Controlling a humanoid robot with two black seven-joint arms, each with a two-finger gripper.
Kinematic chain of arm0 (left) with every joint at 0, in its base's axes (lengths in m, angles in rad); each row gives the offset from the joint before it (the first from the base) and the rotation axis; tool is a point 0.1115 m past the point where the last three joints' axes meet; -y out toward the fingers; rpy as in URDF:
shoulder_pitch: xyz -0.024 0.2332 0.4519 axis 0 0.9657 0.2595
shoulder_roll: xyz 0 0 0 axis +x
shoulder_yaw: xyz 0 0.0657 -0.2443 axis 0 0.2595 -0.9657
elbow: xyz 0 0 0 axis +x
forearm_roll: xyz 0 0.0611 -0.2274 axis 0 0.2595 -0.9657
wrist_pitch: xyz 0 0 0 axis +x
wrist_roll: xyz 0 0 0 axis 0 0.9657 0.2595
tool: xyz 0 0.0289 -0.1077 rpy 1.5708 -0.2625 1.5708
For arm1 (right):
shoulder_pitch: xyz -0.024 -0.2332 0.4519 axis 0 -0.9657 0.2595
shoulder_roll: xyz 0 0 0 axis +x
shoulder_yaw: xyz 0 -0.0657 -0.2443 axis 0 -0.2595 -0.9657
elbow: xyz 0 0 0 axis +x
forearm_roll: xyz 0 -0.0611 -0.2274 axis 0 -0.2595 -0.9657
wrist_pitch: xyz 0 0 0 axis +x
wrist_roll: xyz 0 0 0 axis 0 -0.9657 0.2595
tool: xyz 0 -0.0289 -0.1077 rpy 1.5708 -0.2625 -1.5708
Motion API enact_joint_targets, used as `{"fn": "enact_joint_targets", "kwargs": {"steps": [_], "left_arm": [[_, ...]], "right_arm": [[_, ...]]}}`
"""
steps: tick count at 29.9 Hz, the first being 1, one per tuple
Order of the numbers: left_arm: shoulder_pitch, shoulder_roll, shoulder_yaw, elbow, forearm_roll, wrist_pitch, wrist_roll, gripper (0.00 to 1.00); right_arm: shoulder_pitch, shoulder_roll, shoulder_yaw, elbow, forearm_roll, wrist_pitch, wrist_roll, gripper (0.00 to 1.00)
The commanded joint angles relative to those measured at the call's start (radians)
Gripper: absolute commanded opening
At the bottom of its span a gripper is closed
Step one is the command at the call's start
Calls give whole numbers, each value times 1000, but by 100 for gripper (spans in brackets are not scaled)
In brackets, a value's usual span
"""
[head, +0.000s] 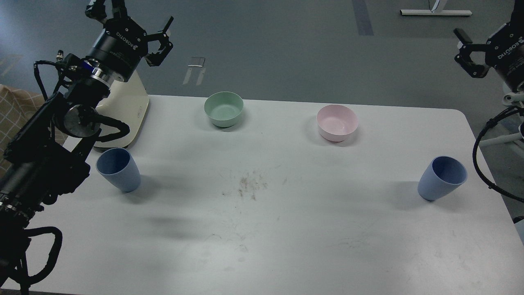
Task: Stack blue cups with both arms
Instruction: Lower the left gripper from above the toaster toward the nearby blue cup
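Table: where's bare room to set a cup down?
Bare: the middle, between the left blue cup and the right blue cup, and all the near edge of the table. Tighter: the far strip by the green bowl and pink bowl.

a lab: bare grey floor, white test table, equipment stand.

White worktop, scuffed brown at centre. Left blue cup at 9 o'clock, right blue cup at 3 o'clock; both upright, well apart, untouched. Green bowl at 11 o'clock, pink bowl at 1 o'clock. Left gripper raised at 10 o'clock beyond the worktop edge, fingers spread, empty. Right gripper raised at 2 o'clock, fingers parted, empty. Cream stand behind left arm.
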Motion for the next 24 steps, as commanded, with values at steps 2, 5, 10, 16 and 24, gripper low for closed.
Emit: {"fn": "enact_joint_targets", "kwargs": {"steps": [2, 5, 10, 16, 24], "left_arm": [[2, 6, 1, -2, 1, 0, -3, 98], [4, 9, 7, -2, 1, 2, 3, 98], [6, 12, -11, -2, -12, 2, -3, 98], [10, 17, -14, -8, -17, -8, -6, 98], [142, 187, -2, -171, 12, -8, -8, 97]], "right_arm": [[-4, 2, -1, 2, 1, 0, 0, 100], [-4, 7, 5, -1, 1, 0, 4, 100], [-4, 7, 10, -6, 7, 0, 4, 100], [-4, 8, 10, -3, 7, 0, 11, 100], [-51, 7, 42, 9, 8, 0, 17, 100]]}}
